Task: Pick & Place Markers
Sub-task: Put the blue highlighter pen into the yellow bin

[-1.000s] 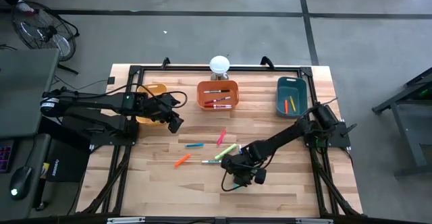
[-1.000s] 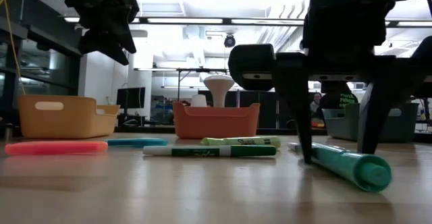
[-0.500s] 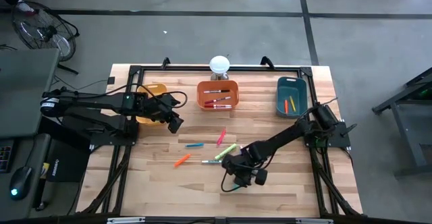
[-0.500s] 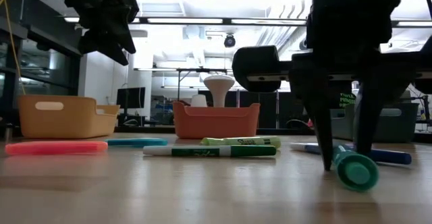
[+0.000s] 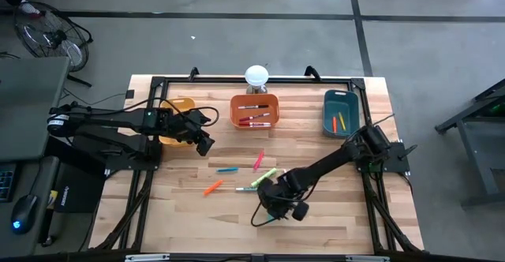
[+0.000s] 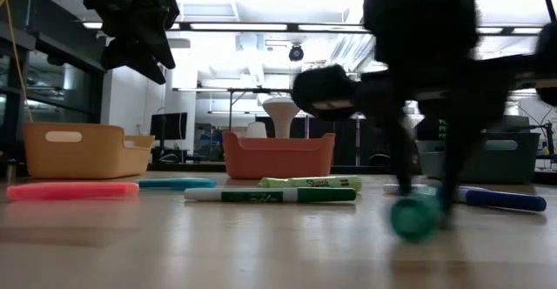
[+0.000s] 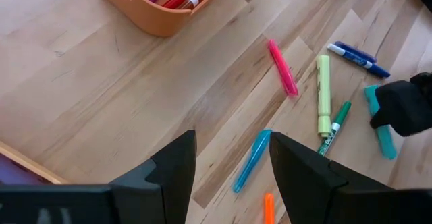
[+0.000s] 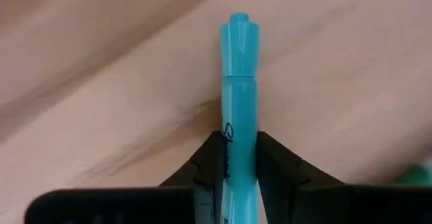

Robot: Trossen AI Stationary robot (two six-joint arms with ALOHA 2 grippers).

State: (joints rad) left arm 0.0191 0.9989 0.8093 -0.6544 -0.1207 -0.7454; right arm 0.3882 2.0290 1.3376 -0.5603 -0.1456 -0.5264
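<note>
With my right gripper [image 8: 237, 158] clamped on a teal marker [image 8: 239, 96] low over the table's [image 5: 331, 222] near middle, seemingly just off the wood, I must next lift toward a bin while my left gripper [image 7: 226, 173] hangs open near the yellow bin [image 5: 180, 104].

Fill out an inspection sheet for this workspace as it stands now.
Surface: wooden table, bare boards in front.
Job's things: teal marker clamped by the right gripper; pink, yellow-green, green, blue, light blue and orange markers loose mid-table; more in the orange bin and teal bin.
Clutter: white mushroom-shaped object behind the orange bin.
Grippers: right gripper shut on the marker at the tabletop; left gripper open, raised near the yellow bin.
Cables: black ones along the left arm.
Surroundings: fan on the floor.
</note>
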